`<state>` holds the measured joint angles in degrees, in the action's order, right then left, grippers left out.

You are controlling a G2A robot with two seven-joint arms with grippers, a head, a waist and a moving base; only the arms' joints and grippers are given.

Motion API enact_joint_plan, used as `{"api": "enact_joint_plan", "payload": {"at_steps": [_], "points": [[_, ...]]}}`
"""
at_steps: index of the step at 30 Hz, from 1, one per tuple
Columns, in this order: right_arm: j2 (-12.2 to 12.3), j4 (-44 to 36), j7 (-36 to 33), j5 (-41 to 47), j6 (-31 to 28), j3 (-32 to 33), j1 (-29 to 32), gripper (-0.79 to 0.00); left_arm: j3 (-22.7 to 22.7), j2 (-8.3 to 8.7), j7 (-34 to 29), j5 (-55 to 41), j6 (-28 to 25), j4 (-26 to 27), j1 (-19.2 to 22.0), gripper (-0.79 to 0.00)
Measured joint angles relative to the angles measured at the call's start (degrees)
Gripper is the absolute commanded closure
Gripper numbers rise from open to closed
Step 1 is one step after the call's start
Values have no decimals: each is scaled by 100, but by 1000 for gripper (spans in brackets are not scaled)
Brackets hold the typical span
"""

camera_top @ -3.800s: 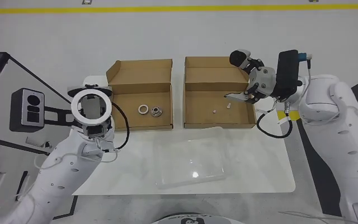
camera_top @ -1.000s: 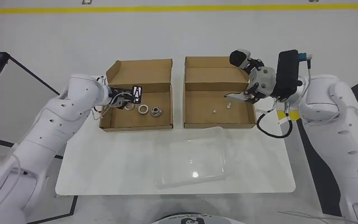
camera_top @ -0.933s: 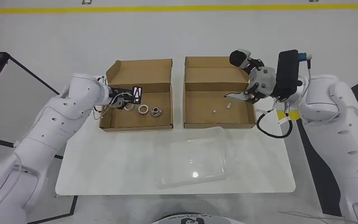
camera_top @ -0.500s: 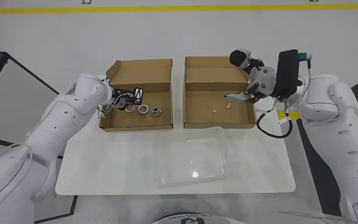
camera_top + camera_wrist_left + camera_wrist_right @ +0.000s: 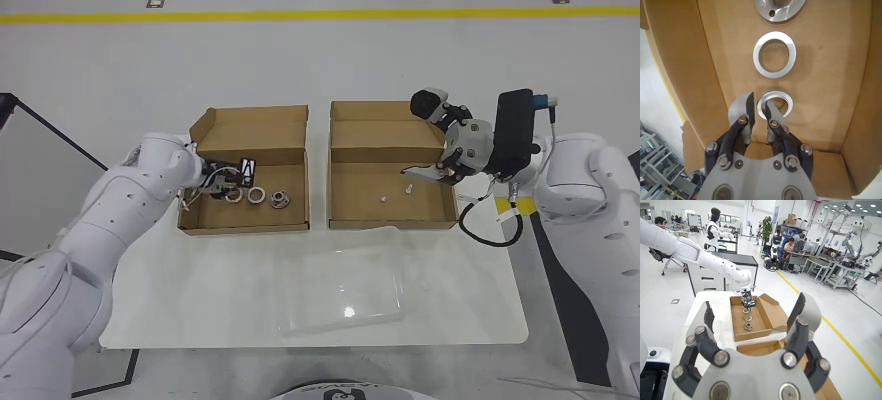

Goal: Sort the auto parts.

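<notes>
The left cardboard box (image 5: 250,222) holds three metal parts in a row: a flanged hub (image 5: 279,199), a wide ring (image 5: 256,196) and a smaller ring (image 5: 233,195). My left gripper (image 5: 760,99) is low over the box floor. It is open, with one finger inside the smaller ring (image 5: 789,103) and the other just outside its wall, a thin gap showing. The wide ring (image 5: 774,54) and hub (image 5: 779,9) lie beyond it. My right gripper (image 5: 440,172) is open and holds nothing, above the right box (image 5: 390,222) near its right wall.
Two small pale parts (image 5: 407,186) (image 5: 384,199) lie on the right box's floor. A clear plastic tray (image 5: 340,285) rests on the white table (image 5: 200,300) in front of the boxes. Both boxes have their flaps raised at the back.
The left arm swung from the table's left side into the left box and sank toward its floor. A third part, the smaller ring, now lies there. The right arm kept still.
</notes>
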<state>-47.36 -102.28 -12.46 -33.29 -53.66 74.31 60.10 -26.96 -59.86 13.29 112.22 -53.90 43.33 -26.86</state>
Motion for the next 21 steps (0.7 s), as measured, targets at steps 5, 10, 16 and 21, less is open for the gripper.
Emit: {"api": "enact_joint_plan", "payload": {"at_steps": [5,10,16,21], "points": [[0,0,0,0,0,0,0,-785,-36,-11,170,27,85,-89,69,-579],[0,0,0,0,0,0,0,-785,-240,65,379,-142,230,41,86,-785],[0,0,0,0,0,0,0,-785,-716,314,586,-487,355,539,-91,-785],[0,0,0,0,0,0,0,-785,-1340,655,649,-835,387,1396,-487,-785]]}}
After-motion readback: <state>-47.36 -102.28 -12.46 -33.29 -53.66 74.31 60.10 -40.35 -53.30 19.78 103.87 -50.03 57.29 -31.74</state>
